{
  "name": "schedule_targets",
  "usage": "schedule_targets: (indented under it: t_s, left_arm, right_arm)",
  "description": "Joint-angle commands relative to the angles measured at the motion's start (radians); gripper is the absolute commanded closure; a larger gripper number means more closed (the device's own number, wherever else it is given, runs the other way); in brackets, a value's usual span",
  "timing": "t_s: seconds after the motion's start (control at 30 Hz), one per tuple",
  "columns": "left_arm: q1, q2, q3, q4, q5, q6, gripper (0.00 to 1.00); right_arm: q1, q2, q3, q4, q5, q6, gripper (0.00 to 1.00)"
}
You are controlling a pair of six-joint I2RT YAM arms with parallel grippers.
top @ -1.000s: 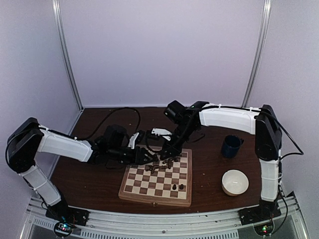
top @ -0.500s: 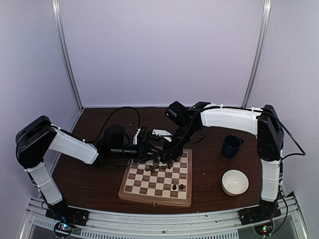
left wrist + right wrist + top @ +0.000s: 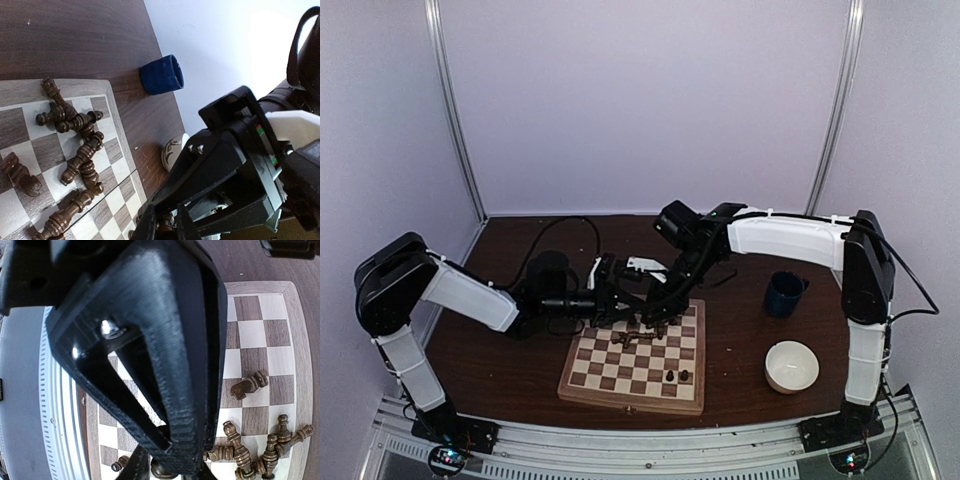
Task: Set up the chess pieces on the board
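The board (image 3: 620, 396) lies in front of both arms. Several dark chess pieces (image 3: 648, 332) lie toppled in a heap on its far squares, also seen in the left wrist view (image 3: 75, 125) and the right wrist view (image 3: 260, 450). Two pieces (image 3: 677, 376) stand near the front right. My left gripper (image 3: 636, 304) and right gripper (image 3: 656, 312) meet tip to tip just above the heap. In the left wrist view my left gripper (image 3: 165, 227) has its fingers close around a brown piece (image 3: 166, 231). In the right wrist view my right gripper (image 3: 165, 470) has a round piece (image 3: 162, 472) between its fingers, partly hidden by the left gripper's black body (image 3: 165, 340).
A dark blue cup (image 3: 783, 293) stands right of the board, also in the left wrist view (image 3: 161, 75). A white bowl (image 3: 791, 366) sits at the front right. Black cables loop above the brown tabletop behind the board.
My left arm has swung right, bringing its gripper up against the right gripper over the far edge of the board. The right arm has barely moved.
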Motion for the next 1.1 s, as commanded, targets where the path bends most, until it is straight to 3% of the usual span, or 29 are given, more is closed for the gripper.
schedule_targets:
  t_s: [0.0, 0.13, 0.23, 0.53, 0.67, 0.87, 1.07]
  left_arm:
    - [0.0, -0.012, -0.014, 0.038, -0.004, 0.007, 0.95]
    - [0.0, -0.071, -0.005, -0.068, -0.018, 0.067, 0.98]
    - [0.0, -0.127, 0.014, -0.198, -0.033, 0.138, 0.99]
    - [-0.002, -0.416, 0.077, -0.955, -0.221, 0.522, 0.98]
    - [-0.015, -0.534, 0.059, -1.205, -0.336, 0.616, 0.98]
    - [-0.054, -0.667, -0.04, -1.319, -0.381, 0.617, 0.98]
    - [-0.14, -0.657, -0.072, -1.347, -0.472, 0.595, 0.98]
  right_arm:
    - [0.01, -0.047, -0.007, 0.026, -0.013, 0.001, 0.73]
    - [0.008, -0.076, -0.025, 0.03, 0.004, -0.006, 0.68]
    - [0.008, -0.096, -0.043, 0.03, 0.005, -0.012, 0.56]
    - [-0.032, -0.223, -0.158, 0.023, -0.02, -0.064, 0.48]
    - [-0.065, -0.261, -0.198, 0.046, 0.003, -0.065, 0.48]
    - [-0.075, -0.258, -0.19, 0.046, 0.013, -0.07, 0.48]
    - [-0.076, -0.234, -0.168, 0.029, -0.001, -0.07, 0.48]
